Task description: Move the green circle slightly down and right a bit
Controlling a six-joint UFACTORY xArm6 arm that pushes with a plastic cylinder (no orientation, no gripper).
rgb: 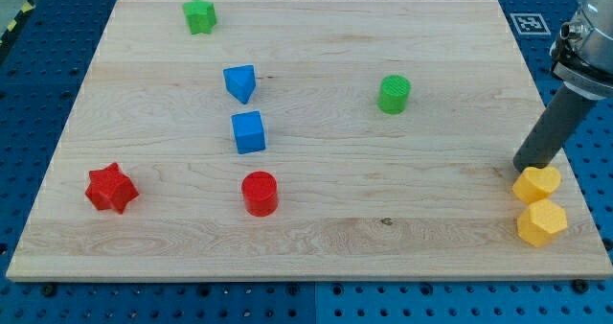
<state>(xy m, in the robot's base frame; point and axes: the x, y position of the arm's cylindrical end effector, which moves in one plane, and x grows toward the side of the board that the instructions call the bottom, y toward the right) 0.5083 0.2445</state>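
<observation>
The green circle [394, 94], a short green cylinder, stands on the wooden board [306, 219] right of centre in the upper half. My tip [524, 167] is at the board's right edge, far to the right of and below the green circle. It sits just above and left of an upper yellow block [536, 184], close to it or touching; I cannot tell which.
A lower yellow hexagon [541, 223] lies below the upper yellow block. A green star-like block [200, 16] is at the top left. A blue triangle [240, 82] and blue cube [248, 132] are left of centre. A red circle [260, 193] and red star [111, 188] are at lower left.
</observation>
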